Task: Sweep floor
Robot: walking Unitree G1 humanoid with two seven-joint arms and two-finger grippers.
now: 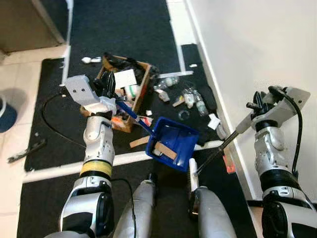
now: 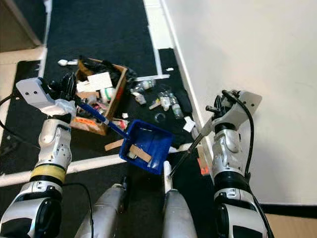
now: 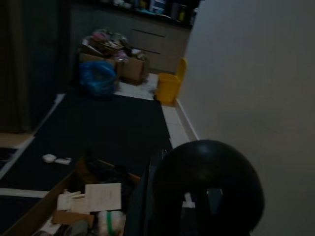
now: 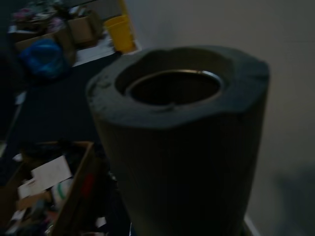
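My left gripper (image 1: 111, 93) is shut on the long handle of a blue dustpan (image 1: 174, 140), which hangs tilted above the black mat in front of my legs. A wooden strip (image 1: 165, 151) and small scraps lie in the pan. My right gripper (image 1: 257, 111), close to the wall, is shut on the grey foam grip (image 1: 243, 125) of a broom; its thin black rod slants down to a white head (image 1: 192, 178) by the pan's near corner. In the right wrist view the foam grip's hollow end (image 4: 177, 123) is very close.
A cardboard box (image 1: 143, 82) stuffed with rubbish stands behind the pan. Bottles and wrappers (image 1: 190, 99) litter the mat near the white wall (image 1: 257, 44). A wood scrap (image 1: 138, 142) lies by the white tape line. A black cable (image 1: 49, 126) and blue bin (image 1: 5, 116) are at left.
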